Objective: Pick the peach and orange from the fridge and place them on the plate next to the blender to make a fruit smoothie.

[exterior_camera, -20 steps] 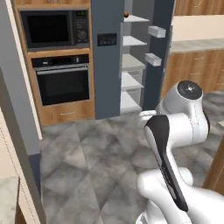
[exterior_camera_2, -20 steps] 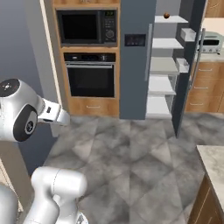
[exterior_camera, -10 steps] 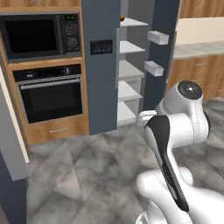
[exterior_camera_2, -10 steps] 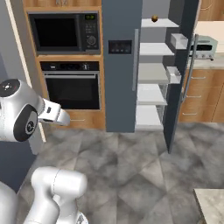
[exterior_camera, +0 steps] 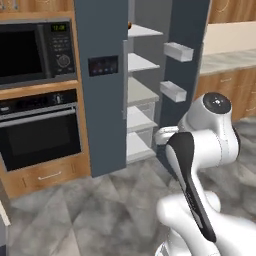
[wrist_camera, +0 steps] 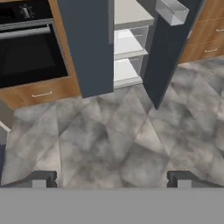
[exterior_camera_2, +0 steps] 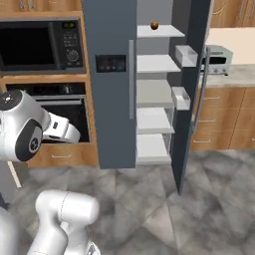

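The fridge (exterior_camera_2: 112, 99) stands with its right door (exterior_camera_2: 191, 99) swung open, white shelves showing inside. A small round brownish fruit, the peach (exterior_camera_2: 154, 25), sits on the top shelf. The orange, the plate and the blender are out of view. In the left base view the fridge (exterior_camera: 102, 100) is straight ahead of my folded arm. The hand view looks down at the fridge's (wrist_camera: 87, 52) lower shelves and the grey floor. My gripper (wrist_camera: 111, 179) is open, fingertips wide apart with nothing between them, well short of the fridge.
A black built-in oven (exterior_camera: 40, 130) and a microwave (exterior_camera: 30, 50) fill the wooden cabinet left of the fridge. A silver toaster (exterior_camera_2: 216, 59) sits on the counter to the right. The open door with its white bins (exterior_camera: 177, 51) juts into the floor space.
The whole picture has shifted: the base has driven closer to the fridge, which now looms larger and more central. The arm keeps the same folded pose.
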You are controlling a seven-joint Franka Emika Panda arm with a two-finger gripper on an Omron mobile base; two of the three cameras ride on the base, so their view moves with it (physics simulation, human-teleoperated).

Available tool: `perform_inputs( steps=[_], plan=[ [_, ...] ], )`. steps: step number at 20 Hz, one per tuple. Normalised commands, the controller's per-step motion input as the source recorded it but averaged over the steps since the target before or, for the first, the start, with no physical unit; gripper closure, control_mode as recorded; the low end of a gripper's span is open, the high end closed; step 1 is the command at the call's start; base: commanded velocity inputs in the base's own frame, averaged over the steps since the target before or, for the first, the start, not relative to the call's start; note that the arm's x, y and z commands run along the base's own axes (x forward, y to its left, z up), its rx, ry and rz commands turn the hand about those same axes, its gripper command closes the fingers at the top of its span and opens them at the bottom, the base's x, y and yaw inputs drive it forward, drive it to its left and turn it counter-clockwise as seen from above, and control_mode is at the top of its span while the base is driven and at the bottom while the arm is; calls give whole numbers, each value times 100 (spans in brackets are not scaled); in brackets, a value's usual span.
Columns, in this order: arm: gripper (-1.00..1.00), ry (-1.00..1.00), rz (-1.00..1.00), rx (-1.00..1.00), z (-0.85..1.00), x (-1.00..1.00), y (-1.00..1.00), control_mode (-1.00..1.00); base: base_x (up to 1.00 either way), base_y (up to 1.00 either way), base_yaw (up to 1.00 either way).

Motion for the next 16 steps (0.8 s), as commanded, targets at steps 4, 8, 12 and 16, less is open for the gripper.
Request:
perform_inputs(
  steps=[4,8,12,16],
  plan=[
    [-100,0,0,0,0,0,0,100,100,-27,-22],
    [-100,0,0,0,0,0,0,100,100,-44,-14],
    [-100,0,0,0,0,0,0,100,100,-76,3],
    [-100,0,0,0,0,0,0,100,100,-73,36]
  ],
)
